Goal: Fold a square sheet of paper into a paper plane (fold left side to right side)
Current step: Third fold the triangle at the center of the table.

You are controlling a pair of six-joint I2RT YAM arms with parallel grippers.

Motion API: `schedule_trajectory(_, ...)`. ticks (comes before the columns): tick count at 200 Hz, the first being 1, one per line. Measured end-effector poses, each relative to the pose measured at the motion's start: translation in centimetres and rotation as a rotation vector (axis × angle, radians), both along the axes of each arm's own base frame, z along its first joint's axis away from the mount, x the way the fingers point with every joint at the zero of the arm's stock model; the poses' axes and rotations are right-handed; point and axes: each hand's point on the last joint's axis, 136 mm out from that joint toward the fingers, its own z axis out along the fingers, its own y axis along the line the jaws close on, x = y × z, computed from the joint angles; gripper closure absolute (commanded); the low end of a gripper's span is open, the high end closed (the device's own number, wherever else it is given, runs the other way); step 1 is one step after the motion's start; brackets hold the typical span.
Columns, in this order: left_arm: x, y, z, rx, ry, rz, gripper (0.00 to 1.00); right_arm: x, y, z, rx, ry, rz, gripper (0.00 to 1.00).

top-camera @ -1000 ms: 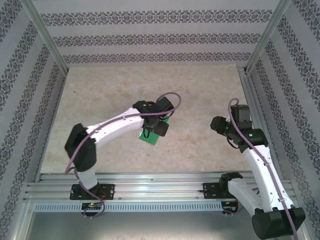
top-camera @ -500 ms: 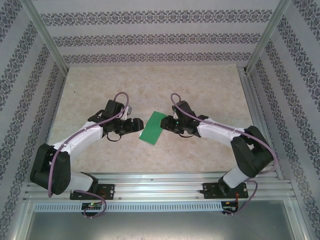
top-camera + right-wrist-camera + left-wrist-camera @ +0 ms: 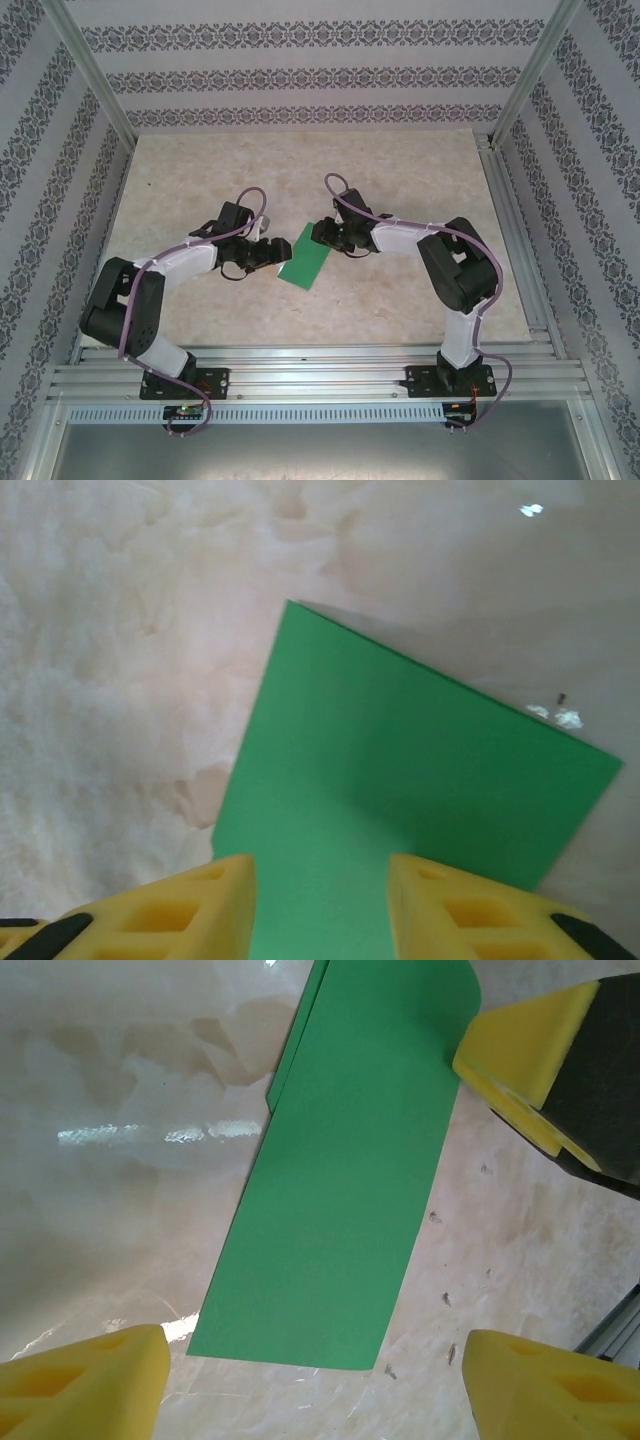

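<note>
From above, the square sheet of paper (image 3: 305, 258) lies flat on the table (image 3: 400, 300), near the middle and towards my side. It is doubled into a narrow green rectangle. My left pincer (image 3: 273, 255) sits low, just beside its left long edge. My right pincer (image 3: 322, 235) is at its far right corner. My 2 arms reach in from either side and meet at the sheet.

Through my left wrist, the paper (image 3: 340, 1180) stretches away from me. 2 layers show at its far left, the under one peeping out a little. My left pincer (image 3: 310, 1365) is released: its 2 yellow fingers (image 3: 85, 1385) stand wide apart. The sheet's near short edge lies about level with their tips, flat and unclasped. Across the sheet, my right pincer's yellow finger (image 3: 515, 1045) touches the far right corner.

Through my right wrist, my right pincer (image 3: 320, 875) has its 2 fingers (image 3: 165, 910) parted. The paper (image 3: 420, 770) runs flat beneath the gap, and the pincer grasps nothing that I can see. The rest of the sheet spreads ahead over the pale table (image 3: 120, 630).
</note>
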Motion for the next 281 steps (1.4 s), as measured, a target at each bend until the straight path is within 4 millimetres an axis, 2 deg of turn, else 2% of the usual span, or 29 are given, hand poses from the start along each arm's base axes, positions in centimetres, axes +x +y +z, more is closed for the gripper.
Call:
schedule_trajectory(19,0.0,-0.2,-0.9,-0.001,0.023,-0.007,0.24,-0.1,-0.5,-1.2,-0.02,0.025,0.002,0.61)
schedule_trajectory(55,0.5,-0.6,-2.9,0.011,0.074,-0.024,0.25,0.1,-0.5,-1.2,-0.026,0.021,0.018,0.62)
schedule_trajectory(88,1.1,-1.4,-2.9,-0.019,0.089,-0.045,0.3,0.2,-0.7,-1.1,-0.029,0.015,0.028,0.62)
schedule_trajectory(136,1.2,-1.5,-3.2,-0.034,0.113,-0.045,0.37,0.2,-0.7,-1.2,-0.021,0.022,0.03,0.63)
schedule_trajectory(162,1.2,-2.0,-3.2,-0.056,0.117,-0.055,0.46,0.2,-0.7,-1.1,-0.02,0.022,0.031,0.63)
schedule_trajectory(181,0.9,-2.8,-3.3,-0.087,0.124,-0.076,0.59,0.2,-0.7,-1.1,-0.02,0.022,0.031,0.64)
schedule_trajectory(204,0.1,-3.7,-3.3,-0.107,0.138,-0.107,0.58,0.2,-0.7,-1.1,-0.019,0.022,0.031,0.64)
schedule_trajectory(222,-0.1,-3.9,-3.2,-0.112,0.139,-0.115,0.6,0.2,-0.7,-1.1,-0.018,0.02,0.031,0.64)
schedule_trajectory(281,0.0,-3.7,-2.9,-0.106,0.125,-0.109,0.81,0.3,-0.4,-1.0,-0.005,0.014,0.039,0.62)
